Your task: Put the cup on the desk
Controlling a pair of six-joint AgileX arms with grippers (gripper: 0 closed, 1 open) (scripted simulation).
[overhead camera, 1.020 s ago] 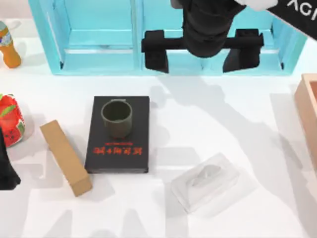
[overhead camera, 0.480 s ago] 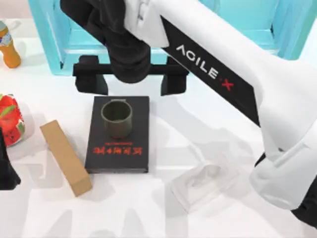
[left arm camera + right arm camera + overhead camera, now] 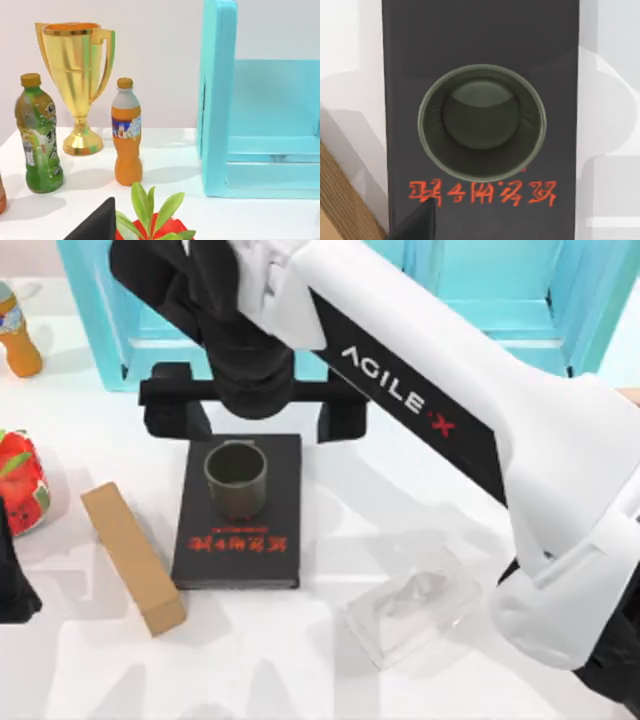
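Note:
The olive-green cup stands upright on a black book that lies on the white desk, left of centre. My right gripper hovers above the book's far end, just behind the cup, open, with one black finger out to each side and nothing between them. Looking straight down, the right wrist view shows the cup, its dark inside, and the book with red lettering. My left gripper is parked at the table's left edge.
A turquoise shelf unit runs along the back. An orange bottle and a red packet stand at the left. A brown box lies left of the book, and a clear plastic box to its right. A gold trophy and a green bottle stand behind.
My right arm has swung from over the shelf at the back right across to the left and now hangs over the book's far end. The cup and book have not moved.

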